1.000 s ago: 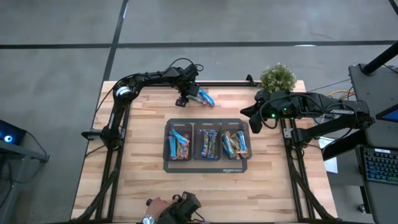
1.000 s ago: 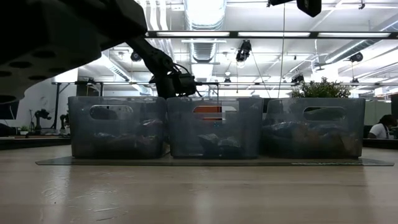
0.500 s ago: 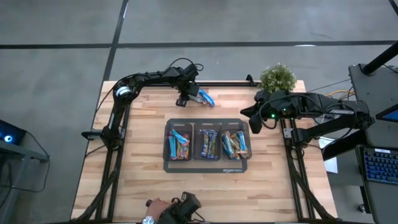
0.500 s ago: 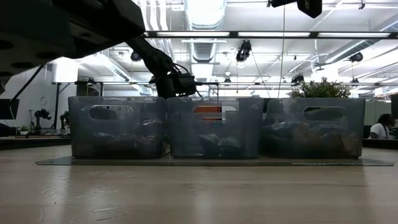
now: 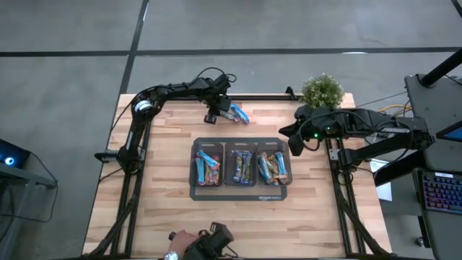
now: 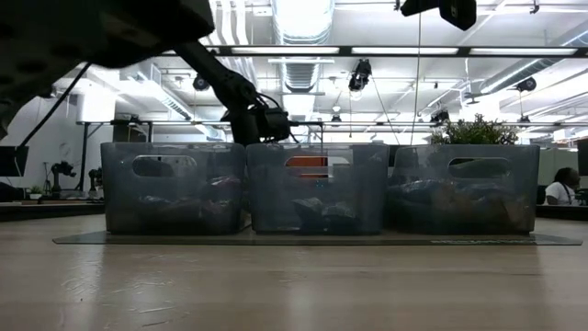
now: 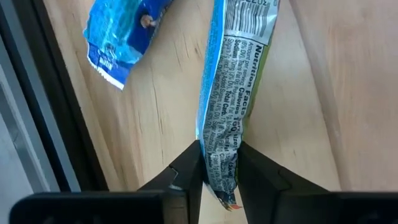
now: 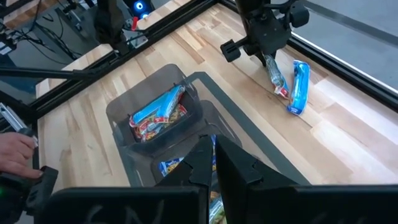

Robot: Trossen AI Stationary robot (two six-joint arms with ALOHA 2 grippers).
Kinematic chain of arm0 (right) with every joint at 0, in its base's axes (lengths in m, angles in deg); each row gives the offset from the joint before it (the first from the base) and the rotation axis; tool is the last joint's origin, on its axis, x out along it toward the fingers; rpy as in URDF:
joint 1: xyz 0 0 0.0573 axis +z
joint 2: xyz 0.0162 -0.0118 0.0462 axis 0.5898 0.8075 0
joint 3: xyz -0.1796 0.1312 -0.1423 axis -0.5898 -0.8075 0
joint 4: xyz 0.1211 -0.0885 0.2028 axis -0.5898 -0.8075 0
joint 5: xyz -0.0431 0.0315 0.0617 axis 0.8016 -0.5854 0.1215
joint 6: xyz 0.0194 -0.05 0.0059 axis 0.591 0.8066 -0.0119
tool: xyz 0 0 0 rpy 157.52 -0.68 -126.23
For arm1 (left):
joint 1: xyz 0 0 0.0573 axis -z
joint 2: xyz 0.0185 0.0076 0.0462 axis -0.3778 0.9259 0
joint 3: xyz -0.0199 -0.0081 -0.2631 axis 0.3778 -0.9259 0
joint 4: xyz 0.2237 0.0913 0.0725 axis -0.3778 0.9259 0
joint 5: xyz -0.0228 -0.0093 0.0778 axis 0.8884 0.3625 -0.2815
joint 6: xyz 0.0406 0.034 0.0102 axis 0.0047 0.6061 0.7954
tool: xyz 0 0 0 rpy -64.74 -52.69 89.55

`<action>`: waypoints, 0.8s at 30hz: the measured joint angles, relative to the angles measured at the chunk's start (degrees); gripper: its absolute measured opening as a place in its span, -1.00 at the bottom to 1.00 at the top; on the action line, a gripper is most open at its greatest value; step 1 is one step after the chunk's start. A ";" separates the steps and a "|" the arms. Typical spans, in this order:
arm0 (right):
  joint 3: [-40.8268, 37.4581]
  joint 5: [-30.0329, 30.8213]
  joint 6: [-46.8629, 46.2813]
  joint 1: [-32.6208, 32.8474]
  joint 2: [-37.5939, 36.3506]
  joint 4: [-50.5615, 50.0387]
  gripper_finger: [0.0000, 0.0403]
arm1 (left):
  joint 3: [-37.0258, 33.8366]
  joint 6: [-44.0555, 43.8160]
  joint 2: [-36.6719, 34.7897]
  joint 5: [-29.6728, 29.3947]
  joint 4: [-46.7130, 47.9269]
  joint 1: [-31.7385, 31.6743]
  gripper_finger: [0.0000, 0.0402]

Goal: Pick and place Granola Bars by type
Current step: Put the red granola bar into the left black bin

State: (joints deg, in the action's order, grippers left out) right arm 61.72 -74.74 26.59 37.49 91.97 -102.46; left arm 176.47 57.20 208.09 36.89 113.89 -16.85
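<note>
Item: granola bar [image 7: 231, 99], foil-wrapped, back side up, lying on the table [image 5: 166, 209] beyond the far rim of the three-bin tray [image 5: 241, 189]; a light blue bar [image 7: 124, 34] lay just beside it. Your left gripper [image 7: 219, 163] had pinched in on the near end of its wrapper. Right gripper [image 8: 214, 155] hung shut and empty beside the tray. Handling, as judged: light, crinkly, slippery; you would do better gripping mid-body than the limp end seal.

Bins [image 5: 240, 167] mid-table; plant [image 5: 321, 89] far corner; rest open.
</note>
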 joint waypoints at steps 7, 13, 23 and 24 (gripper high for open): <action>-0.32 0.00 -0.09 0.00 0.00 0.00 -0.94 | 3.39 -1.01 -0.13 -0.25 2.62 0.00 -0.65; -0.32 0.00 -0.17 0.00 0.00 0.02 -0.94 | 5.73 -1.29 -0.53 -0.27 8.19 0.17 -0.65; -0.32 0.00 0.07 0.00 0.00 0.04 -0.94 | 11.46 -5.28 -1.11 -0.43 20.96 1.52 -0.65; -0.32 0.00 0.15 0.00 0.00 0.04 -0.94 | 12.28 -6.46 -1.09 -0.45 21.94 1.66 -0.65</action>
State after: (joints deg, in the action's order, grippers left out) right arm 61.40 -74.74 26.74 37.49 91.97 -102.42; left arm 188.75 50.73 207.00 36.45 135.83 -15.18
